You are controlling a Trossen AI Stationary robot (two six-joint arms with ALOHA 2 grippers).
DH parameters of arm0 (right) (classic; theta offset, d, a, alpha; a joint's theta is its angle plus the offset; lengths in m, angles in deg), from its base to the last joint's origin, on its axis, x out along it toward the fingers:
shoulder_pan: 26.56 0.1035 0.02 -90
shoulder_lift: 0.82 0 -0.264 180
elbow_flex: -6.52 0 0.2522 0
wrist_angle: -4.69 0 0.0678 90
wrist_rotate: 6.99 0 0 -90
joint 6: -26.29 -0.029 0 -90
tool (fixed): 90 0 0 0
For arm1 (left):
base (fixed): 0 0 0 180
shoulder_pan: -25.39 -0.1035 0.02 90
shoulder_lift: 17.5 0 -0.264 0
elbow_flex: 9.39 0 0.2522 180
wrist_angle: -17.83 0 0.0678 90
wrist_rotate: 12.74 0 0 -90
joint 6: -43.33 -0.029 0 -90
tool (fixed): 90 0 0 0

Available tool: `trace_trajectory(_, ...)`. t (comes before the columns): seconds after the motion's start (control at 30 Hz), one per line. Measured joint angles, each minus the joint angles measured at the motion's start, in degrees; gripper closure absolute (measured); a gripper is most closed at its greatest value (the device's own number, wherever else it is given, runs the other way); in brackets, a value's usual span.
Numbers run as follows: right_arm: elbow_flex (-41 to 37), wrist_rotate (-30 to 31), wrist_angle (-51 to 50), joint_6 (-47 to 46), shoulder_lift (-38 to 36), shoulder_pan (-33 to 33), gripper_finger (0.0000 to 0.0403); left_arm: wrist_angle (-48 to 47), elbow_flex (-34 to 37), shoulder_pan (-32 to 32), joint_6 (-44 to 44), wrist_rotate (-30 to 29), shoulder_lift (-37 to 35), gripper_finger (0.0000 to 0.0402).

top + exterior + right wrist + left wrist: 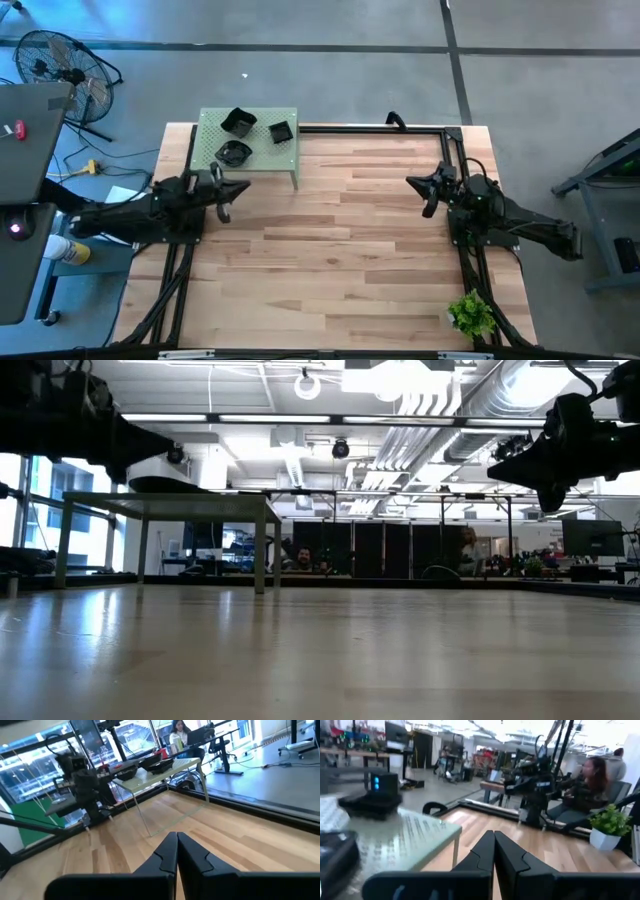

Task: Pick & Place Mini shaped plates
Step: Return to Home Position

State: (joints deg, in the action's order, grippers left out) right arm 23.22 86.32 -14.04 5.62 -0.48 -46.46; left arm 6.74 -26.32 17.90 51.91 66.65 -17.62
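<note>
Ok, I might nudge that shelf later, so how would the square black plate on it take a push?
It would probably slide: the square black plate looks glossy and the top of the green shelf looks smooth. Tipping seems unlikely, as it sits low and wide. It looks small, so it is likely light and easily shifted. The left gripper and right gripper hang shut, away from it.

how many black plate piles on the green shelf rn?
3, all on the green shelf: far-left pile, square pile right of it, round pile at near-left. Each may hide plates stacked underneath.
</note>
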Motion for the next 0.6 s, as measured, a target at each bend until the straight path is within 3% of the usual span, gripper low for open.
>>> trace_trajectory(0.23, 0.00, -0.97, -0.19, 0.37, 1.11, 0.04, 0.0402, 0.95, 2.28, -0.01, 6.91, 0.71, 0.82, 0.0401)
trace_trajectory(0.4, 0.00, -1.48, -0.26, 4.57, 2.21, 0.04, 0.0402, 2.83, 2.33, 0.00, 7.08, -1.92, 0.45, 0.0401)
trace_trajectory(0.6, -0.02, -0.66, -0.18, 1.35, 2.21, 0.04, 0.0396, -0.16, 2.35, 0.00, 6.74, -1.90, 0.69, 0.0401)
